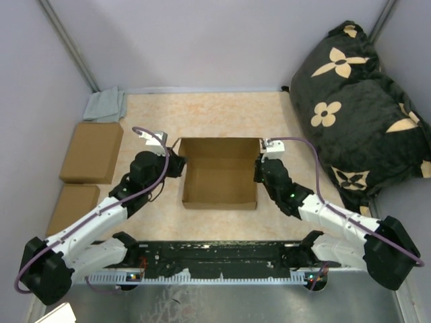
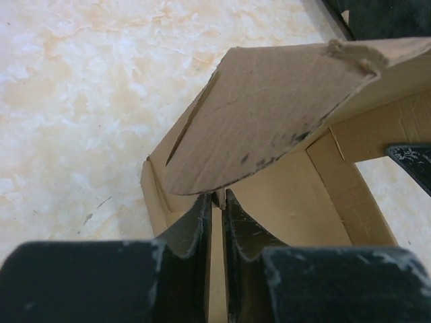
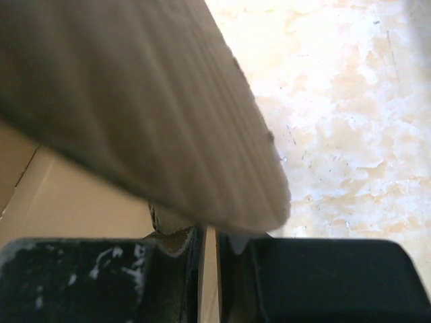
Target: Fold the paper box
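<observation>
Cardboard of the paper box (image 1: 220, 182) is sitting as an open tray on the table (image 1: 202, 114), between the arms. The left gripper (image 1: 178, 163) is pinching its left wall and the right gripper (image 1: 258, 169) its right wall, jaws nearly together on the board. Side-wall folding seems to be underway; the next move is likely calling for both arms to turn the walls inward evenly.

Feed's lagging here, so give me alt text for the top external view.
The paper box sits open-topped at centre, the left pincer closed on its left wall and the right pincer on its right wall. Two finished brown boxes and a grey cloth lie at far left; a black flowered cushion fills the right corner.
</observation>
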You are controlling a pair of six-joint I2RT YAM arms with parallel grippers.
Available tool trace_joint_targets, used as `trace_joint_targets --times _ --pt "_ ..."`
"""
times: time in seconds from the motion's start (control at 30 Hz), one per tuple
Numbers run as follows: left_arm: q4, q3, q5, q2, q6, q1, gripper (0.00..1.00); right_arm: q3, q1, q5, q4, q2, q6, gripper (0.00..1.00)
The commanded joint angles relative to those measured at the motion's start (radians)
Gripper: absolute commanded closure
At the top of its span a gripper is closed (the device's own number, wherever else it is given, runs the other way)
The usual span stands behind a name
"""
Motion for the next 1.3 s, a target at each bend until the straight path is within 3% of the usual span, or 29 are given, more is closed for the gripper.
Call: trace_joint_targets --times 0.0,0.2,0.53,0.73,0.83,0.97,1.07,1.27 --pt "0.074 -0.006 0.017 0.027 0.015 -0.01 0.87 0.059 0.009 0.061 0.149 0.054 -0.046 0.92" --pt "0.097 0.033 0.011 0.062 0.041 -0.01 0.87 0.146 0.008 0.082 0.226 0.153 -0.136 0.91" --pt "0.183 0.093 -0.009 0.079 0.112 -0.013 0.88 0.144 0.007 0.129 0.481 0.209 -0.283 0.91" --pt "0.196 0.103 -0.036 0.127 0.156 -0.016 0.87 0.123 0.007 0.148 0.495 0.263 -0.295 0.84" --pt "0.205 0.073 -0.039 0.134 0.14 -0.021 0.85 0.076 0.007 0.155 0.474 0.246 -0.251 0.76" --pt "0.181 0.04 -0.047 0.128 0.123 -0.028 0.81 0.032 0.007 0.129 0.329 0.168 -0.152 0.56" --pt "0.132 0.02 -0.051 0.102 0.114 -0.034 0.74 0.021 0.007 0.048 0.12 0.056 -0.087 0.42" --pt "0.008 -0.046 -0.057 -0.014 0.033 -0.041 0.65 -0.014 0.008 -0.104 -0.248 -0.213 0.02 0.38"
